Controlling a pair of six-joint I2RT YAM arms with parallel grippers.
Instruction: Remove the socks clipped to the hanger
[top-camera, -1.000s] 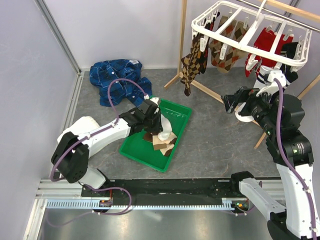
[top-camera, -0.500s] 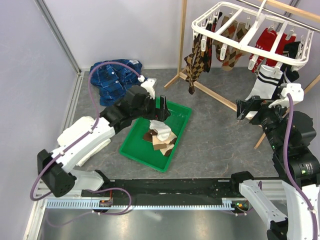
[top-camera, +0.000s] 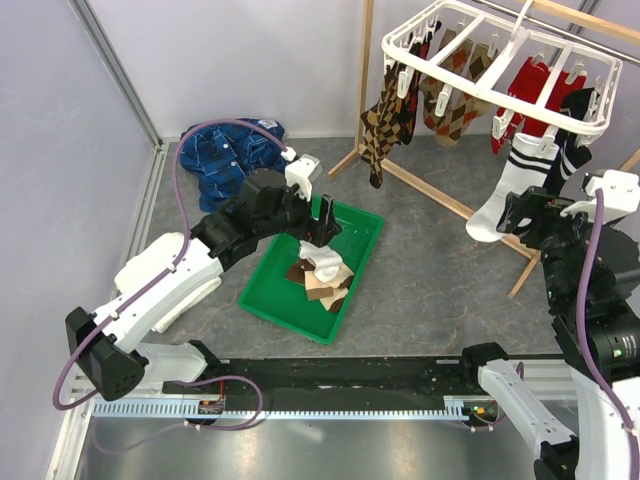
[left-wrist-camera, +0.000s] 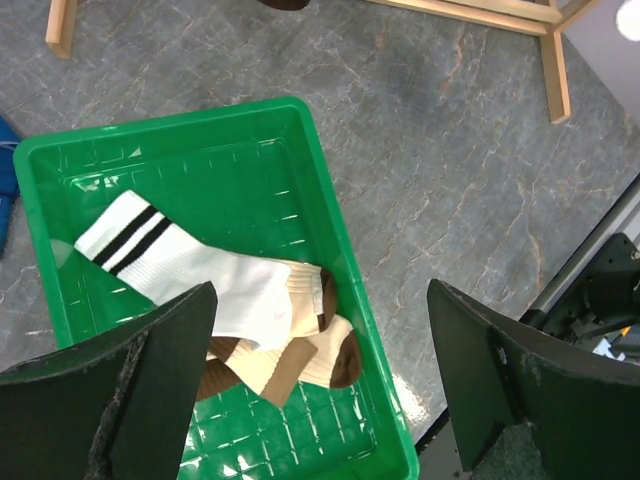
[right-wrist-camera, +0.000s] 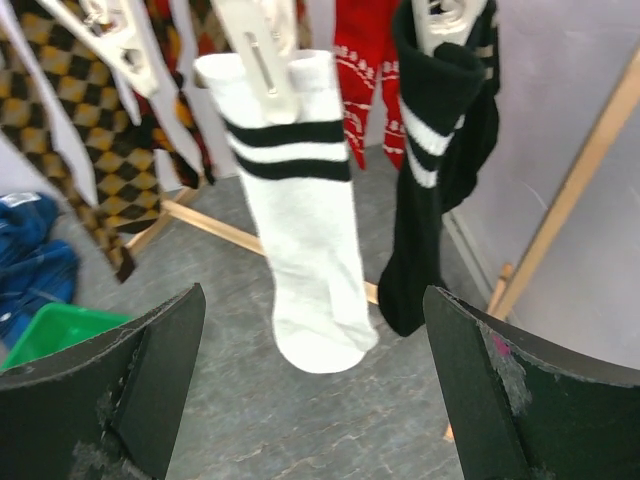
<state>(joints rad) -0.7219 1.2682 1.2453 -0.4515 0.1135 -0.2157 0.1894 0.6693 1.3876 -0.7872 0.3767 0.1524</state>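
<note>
While two robot arms are reaching out over a grey, stone-patterned table (top-camera: 430, 290), a wooden stand (top-camera: 366, 80) is holding the hanger (top-camera: 470, 78) up at the far right, its white grid frame tilting slightly above the tabletop. A crumpled blue checked shirt (top-camera: 225, 160) is lying near the far left wall, and just in front of it a green tray (top-camera: 355, 230) is sitting at an angle to the table's edge.

Socks are hanging in a row from the hanger's clips: brown argyle socks (top-camera: 385, 120) at the left end, red patterned socks (top-camera: 535, 85) toward the right, then a white sock with black stripes (right-wrist-camera: 305, 250) and, just beside it, a black sock with white stripes (right-wrist-camera: 430, 200).

Inside the tray, another white sock with two black bands (left-wrist-camera: 200, 275) is lying across a small heap of tan-and-brown socks (left-wrist-camera: 300, 355).

The left gripper (left-wrist-camera: 320, 290) is hovering above the tray with its fingers spread wide and nothing between them. The right gripper (right-wrist-camera: 312, 292) is facing the hanging white sock, its fingers likewise standing wide apart and gripping nothing, clear of the fabric.
</note>
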